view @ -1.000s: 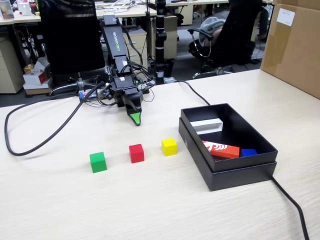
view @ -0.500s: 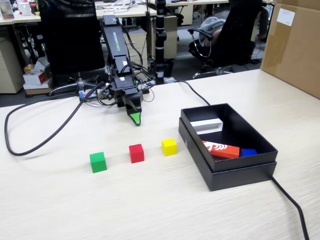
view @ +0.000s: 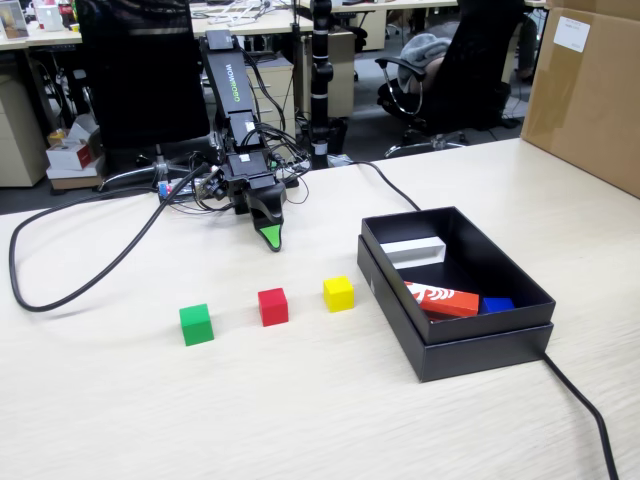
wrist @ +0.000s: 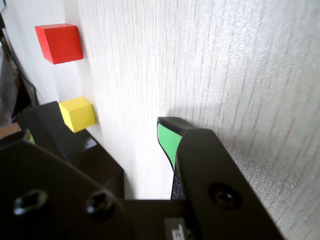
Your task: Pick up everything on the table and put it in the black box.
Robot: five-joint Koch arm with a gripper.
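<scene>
Three small cubes stand in a row on the beige table (view: 300,410): green (view: 196,324), red (view: 272,306) and yellow (view: 338,293). The black box (view: 470,352) sits just right of the yellow cube. My gripper (view: 270,240) hangs tip-down behind the row, above the red cube in the picture and well apart from all cubes. In the wrist view the red cube (wrist: 59,43) and yellow cube (wrist: 77,114) show, with the black box (wrist: 97,160) beside the yellow one. The gripper (wrist: 95,127) stands open, and bare table shows beside its green pad (wrist: 167,142). It holds nothing.
In the black box lie a white block (view: 412,250), a red block with white marks (view: 442,299) and a small blue piece (view: 497,304). A big cardboard box (view: 585,90) stands at back right. Black cables (view: 80,285) loop over the left table, and another cable (view: 590,420) runs off at front right.
</scene>
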